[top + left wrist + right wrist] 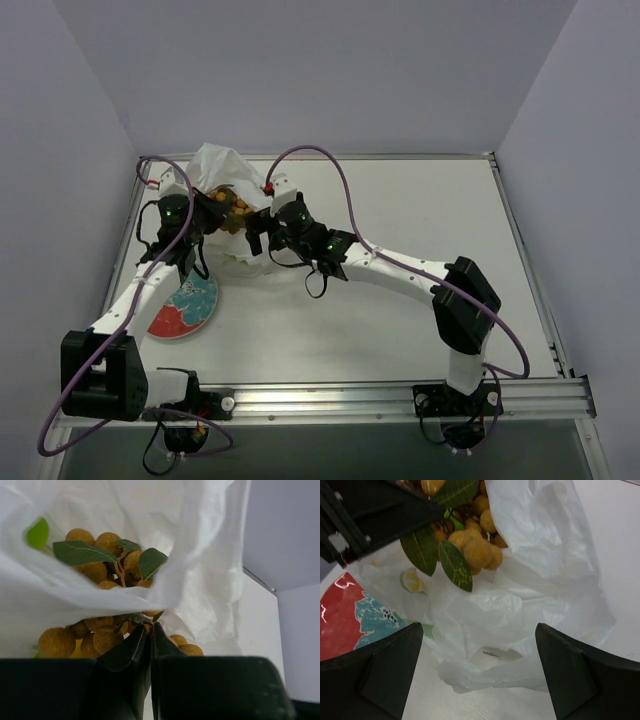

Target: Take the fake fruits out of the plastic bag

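L jaws clenched, seemingly on stem of fake fruits [107, 542] | R jaws released wide, nothing held, over plastic bag [520, 610] | fruits at bag mouth, far-left desk [350, 340], plate [342, 612] nearer | adv: R pins film, L lifts straight, slow, so leaves don't snag.

We see fake fruits [475, 550], a cluster of small tan-orange balls with green leaves, in the mouth of a crinkled white plastic bag [535, 595]
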`<state>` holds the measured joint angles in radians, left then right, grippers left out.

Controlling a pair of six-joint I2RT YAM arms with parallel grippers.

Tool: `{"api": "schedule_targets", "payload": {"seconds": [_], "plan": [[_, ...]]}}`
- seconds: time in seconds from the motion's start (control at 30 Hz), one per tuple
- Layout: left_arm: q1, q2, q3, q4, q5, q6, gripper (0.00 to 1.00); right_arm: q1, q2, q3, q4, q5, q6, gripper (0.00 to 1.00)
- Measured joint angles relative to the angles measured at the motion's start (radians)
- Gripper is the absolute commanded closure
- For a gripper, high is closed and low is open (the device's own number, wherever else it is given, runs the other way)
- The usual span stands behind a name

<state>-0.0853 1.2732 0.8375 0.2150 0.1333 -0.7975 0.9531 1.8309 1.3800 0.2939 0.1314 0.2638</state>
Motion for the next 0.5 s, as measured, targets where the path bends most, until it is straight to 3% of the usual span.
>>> {"api": "schedule_targets", "payload": {"seconds": [0.17,0.5], "plan": [[-0.006,-0.054,0.008,-0.068,0.106,0.010,0.98,-0.038,0.000,0.066,-0.006,-0.010,0.007,0.05],[-0.005,-0.242,0.139,-0.277,0.294,0.091,0.98,-0.134,-0.014,0.055,-0.014,-0.061,0.039,0.10]]}}
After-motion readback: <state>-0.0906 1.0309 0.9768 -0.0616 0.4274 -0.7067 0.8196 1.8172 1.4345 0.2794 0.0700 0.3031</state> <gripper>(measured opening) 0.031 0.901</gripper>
